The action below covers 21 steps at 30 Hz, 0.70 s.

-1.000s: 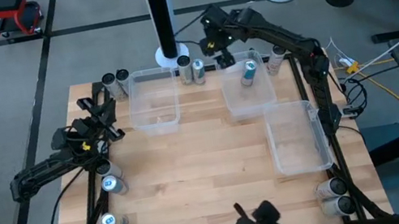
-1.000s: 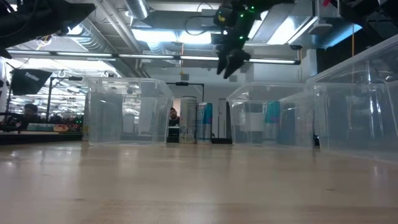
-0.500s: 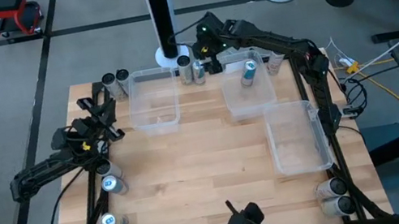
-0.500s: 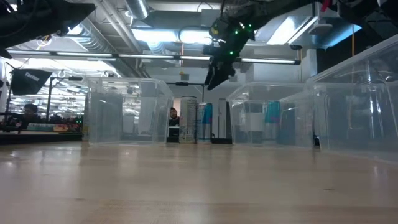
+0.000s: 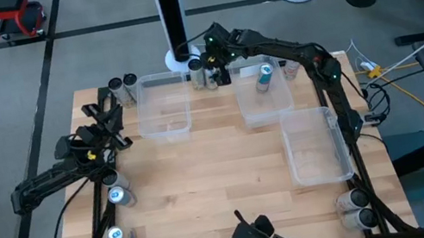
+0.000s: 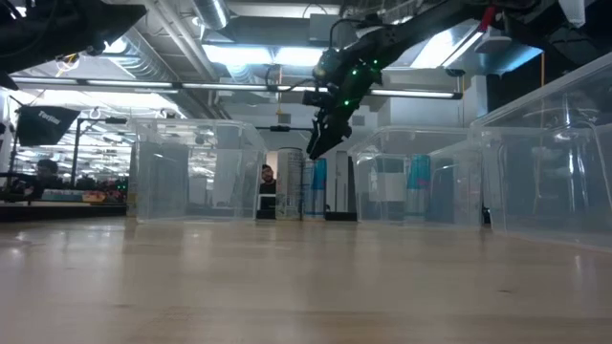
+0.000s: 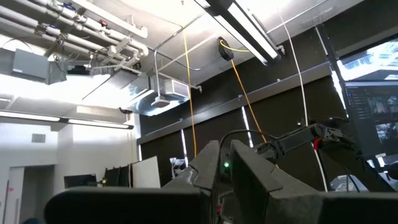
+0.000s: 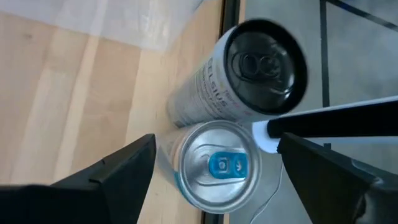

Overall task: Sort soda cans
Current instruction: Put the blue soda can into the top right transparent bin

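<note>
Resting over the wooden table's [image 5: 203, 169] left side, well left of the middle clear bin [image 5: 264, 92], the left pincer [image 5: 107, 120] waits, closed. Loose cans lie below it near the table's left edge, one dark-topped can [image 5: 118, 194] closest. Just left of that middle bin, two cans stand together at the back edge: a dark-topped can [image 8: 264, 59] and a blue-tabbed can [image 8: 217, 168]. The right pincer [image 5: 216, 70] hovers above them, fingers spread wide either side of the blue-tabbed one, probably lined up to descend and grasp it. Inside the bin stands a blue-and-silver can [image 5: 264, 76].
</note>
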{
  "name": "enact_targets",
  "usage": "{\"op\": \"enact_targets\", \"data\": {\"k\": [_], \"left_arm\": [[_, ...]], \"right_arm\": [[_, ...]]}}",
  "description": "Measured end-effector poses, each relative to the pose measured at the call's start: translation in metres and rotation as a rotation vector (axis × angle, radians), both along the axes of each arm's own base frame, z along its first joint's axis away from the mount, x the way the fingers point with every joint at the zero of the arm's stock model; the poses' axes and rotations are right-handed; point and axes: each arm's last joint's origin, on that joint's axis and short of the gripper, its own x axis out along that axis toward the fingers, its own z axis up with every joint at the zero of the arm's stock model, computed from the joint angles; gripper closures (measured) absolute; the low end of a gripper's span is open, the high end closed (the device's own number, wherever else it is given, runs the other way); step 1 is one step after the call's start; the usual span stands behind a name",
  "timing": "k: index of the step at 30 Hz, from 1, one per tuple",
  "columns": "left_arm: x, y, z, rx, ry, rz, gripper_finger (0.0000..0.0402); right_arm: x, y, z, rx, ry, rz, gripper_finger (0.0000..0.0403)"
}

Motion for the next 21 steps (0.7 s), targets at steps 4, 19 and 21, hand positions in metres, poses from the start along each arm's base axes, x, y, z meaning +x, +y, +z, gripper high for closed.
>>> {"op": "enact_targets", "data": {"k": [4,19,21], "left_arm": [[0.0,0.0,0.0,0.0,-0.001,0.0,0.037],[0.0,0.0,0.0,-0.002,-0.004,-0.003,0.037],[0.0,0.0,0.0,-0.002,-0.005,-0.003,0.037]], "right_arm": [[0.001,-0.003,-0.006,0.0,0.01,-0.01,0.0061],[0.009,-0.007,-0.032,0.018,0.058,-0.009,0.0061],[0.009,-0.007,-0.032,0.018,0.059,-0.008,0.0061]]}}
